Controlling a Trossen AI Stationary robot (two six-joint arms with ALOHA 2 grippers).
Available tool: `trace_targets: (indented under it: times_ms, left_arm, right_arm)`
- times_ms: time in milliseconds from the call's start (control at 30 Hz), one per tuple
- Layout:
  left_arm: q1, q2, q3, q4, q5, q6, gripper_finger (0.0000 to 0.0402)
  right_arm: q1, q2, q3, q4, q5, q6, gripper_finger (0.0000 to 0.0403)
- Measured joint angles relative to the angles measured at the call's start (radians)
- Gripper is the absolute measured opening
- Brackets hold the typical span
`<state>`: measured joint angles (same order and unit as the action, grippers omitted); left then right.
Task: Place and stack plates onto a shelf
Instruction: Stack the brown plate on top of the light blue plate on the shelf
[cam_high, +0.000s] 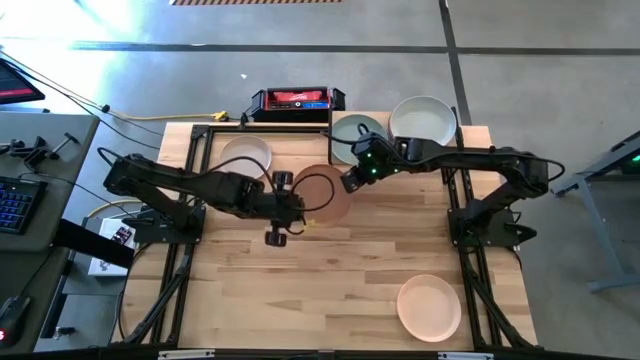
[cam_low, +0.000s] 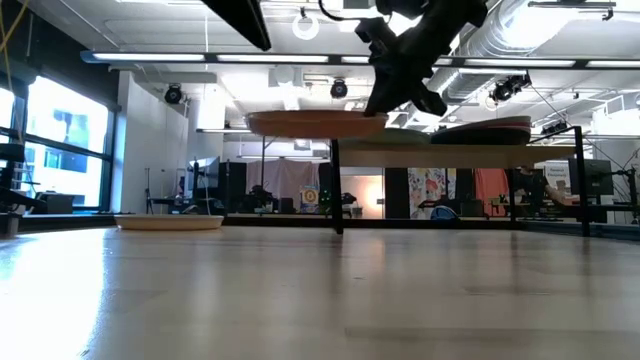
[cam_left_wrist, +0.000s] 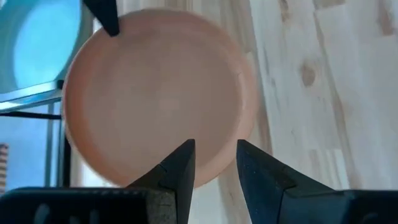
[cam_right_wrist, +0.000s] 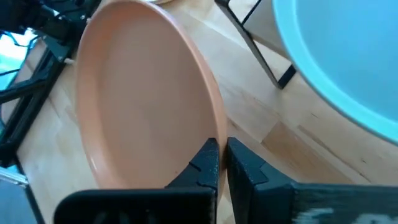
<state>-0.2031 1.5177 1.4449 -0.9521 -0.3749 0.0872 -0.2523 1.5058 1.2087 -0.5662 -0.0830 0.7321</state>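
From my seat, nearest the front edge of the table (cam_high: 300, 300) lies a cream plate (cam_high: 429, 307), flat and well apart from both arms. Farther in, my left gripper (cam_high: 297, 208) has its fingers (cam_left_wrist: 180, 168) spread a little, above the near rim of the peach plate (cam_high: 323, 192) but holding nothing as far as I can see. My right gripper (cam_right_wrist: 221, 163) is pinched tight on the opposite rim of that same plate, which hangs level in the air, at shelf height in the low view and just beside the shelf (cam_low: 480, 150). I judge it stiff, smooth and fairly light, the sort that chips if it drops; a single pinch at the rim lets it sag or twist, so the raised lip is the place to hold, fingers one inside, one under. Beyond that, a white plate (cam_high: 246, 155) lies on the table, and on the shelf sit a sage plate (cam_high: 357, 131) and a larger pale plate (cam_high: 423, 120).
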Motion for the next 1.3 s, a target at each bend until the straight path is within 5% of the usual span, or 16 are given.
trace_targets:
  times_ms: [633, 933, 1300]
  left_arm:
    - [0.0, 0.0, 0.023, -0.212, -0.107, -0.14, 0.0106]
    - [0.0, 0.0, 0.023, -0.212, -0.107, -0.164, 0.0106]
    - [0.0, 0.0, 0.023, -0.211, -0.107, -0.164, 0.0106]
  right_arm:
    - [-0.222, -0.069, 0.403, -0.394, 0.194, -0.2, 0.0]
    - [-0.373, -0.065, 0.412, -0.522, 0.2, -0.218, 0.0]
    - [-0.412, -0.023, 0.412, -0.562, 0.224, -0.236, 0.0]
